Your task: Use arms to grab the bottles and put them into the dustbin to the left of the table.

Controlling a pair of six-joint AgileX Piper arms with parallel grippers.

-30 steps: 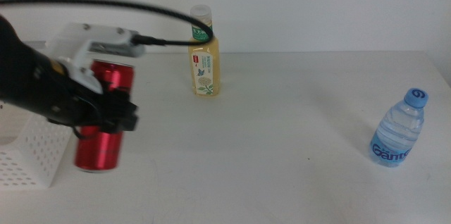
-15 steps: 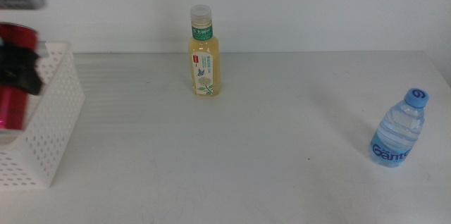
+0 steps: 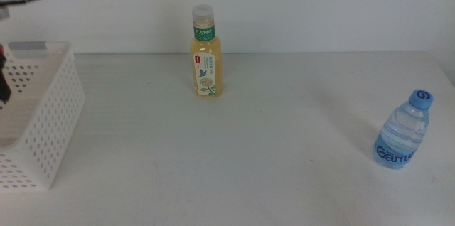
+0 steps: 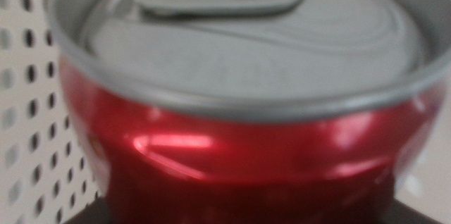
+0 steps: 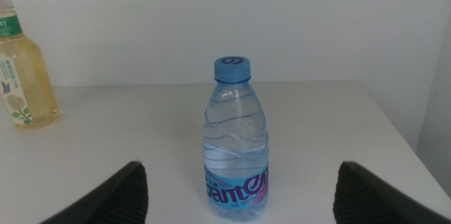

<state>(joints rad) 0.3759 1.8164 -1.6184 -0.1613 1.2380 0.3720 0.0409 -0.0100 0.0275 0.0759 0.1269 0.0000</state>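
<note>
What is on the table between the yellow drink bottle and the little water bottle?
Nothing. In the middle view, only bare white table stretches between the yellow drink bottle and the blue-capped water bottle.

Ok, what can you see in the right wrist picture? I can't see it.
A small clear water bottle with a blue cap stands upright on the white table, between the two open dark jaws of the right pincer. Farther back at the side stands a yellow drink bottle.

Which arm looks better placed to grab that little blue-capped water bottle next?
The right. Its open claw already faces the small clear blue-capped water bottle, which stands upright between its jaws' lines. The left claw is busy with the red soda can by the white perforated basket.
</note>
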